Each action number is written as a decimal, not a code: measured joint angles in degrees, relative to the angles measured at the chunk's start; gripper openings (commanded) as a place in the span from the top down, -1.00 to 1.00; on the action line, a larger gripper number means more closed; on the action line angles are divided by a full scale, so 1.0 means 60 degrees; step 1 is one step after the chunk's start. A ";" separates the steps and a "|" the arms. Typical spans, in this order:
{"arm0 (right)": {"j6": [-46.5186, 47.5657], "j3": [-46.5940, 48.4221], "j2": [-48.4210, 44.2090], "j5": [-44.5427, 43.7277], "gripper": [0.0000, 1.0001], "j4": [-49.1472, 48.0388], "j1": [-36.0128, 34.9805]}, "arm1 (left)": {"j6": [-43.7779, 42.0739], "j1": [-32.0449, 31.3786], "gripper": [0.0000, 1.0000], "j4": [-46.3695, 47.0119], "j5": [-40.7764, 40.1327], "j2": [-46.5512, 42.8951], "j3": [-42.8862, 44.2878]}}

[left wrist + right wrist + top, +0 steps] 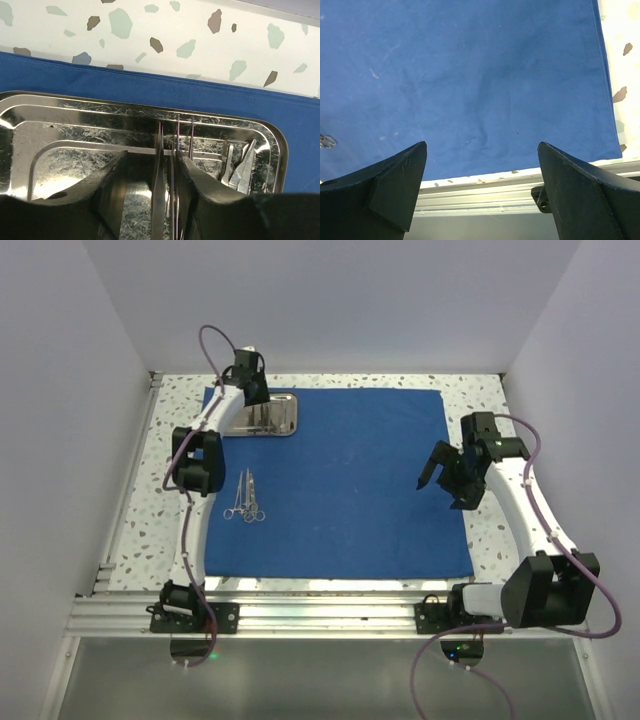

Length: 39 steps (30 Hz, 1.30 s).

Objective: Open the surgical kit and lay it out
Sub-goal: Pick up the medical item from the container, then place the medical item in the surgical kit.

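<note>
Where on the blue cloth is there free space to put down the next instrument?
Free: the cloth's middle, between the laid-out instruments and the right end effector, and its near strip. Crowded: the far-left corner, with tray and left end effector.

**Clear run across blue cloth (350, 480), crowding at far left**
Its middle lies flat and bare; the steel tray (285, 417), the left tool (258, 400) down in it, loose instruments (246, 502) nearby and the back wall crowd that corner.
</note>
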<state>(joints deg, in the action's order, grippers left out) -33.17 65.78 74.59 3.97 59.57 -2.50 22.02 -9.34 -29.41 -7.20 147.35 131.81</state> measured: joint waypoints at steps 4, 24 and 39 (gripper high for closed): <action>0.0036 0.0069 0.0528 -0.0029 -0.93 0.0004 0.0000 | -0.0007 -0.0007 0.30 0.0229 -0.0011 0.0175 0.0011; 0.0291 0.0430 0.1275 0.0011 -0.93 -0.0313 0.0000 | -0.0011 -0.0007 1.00 0.0073 0.0011 -0.0175 -0.0087; 0.0284 -0.0528 -0.0098 0.0506 -0.93 -0.0495 0.0000 | 0.1559 -0.2667 1.00 0.0448 -0.0703 -0.7315 -0.7206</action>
<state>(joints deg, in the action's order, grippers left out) -31.46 62.61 74.00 7.01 56.60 -2.50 31.38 -25.34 -26.72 -11.42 103.46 88.58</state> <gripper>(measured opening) 0.964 0.029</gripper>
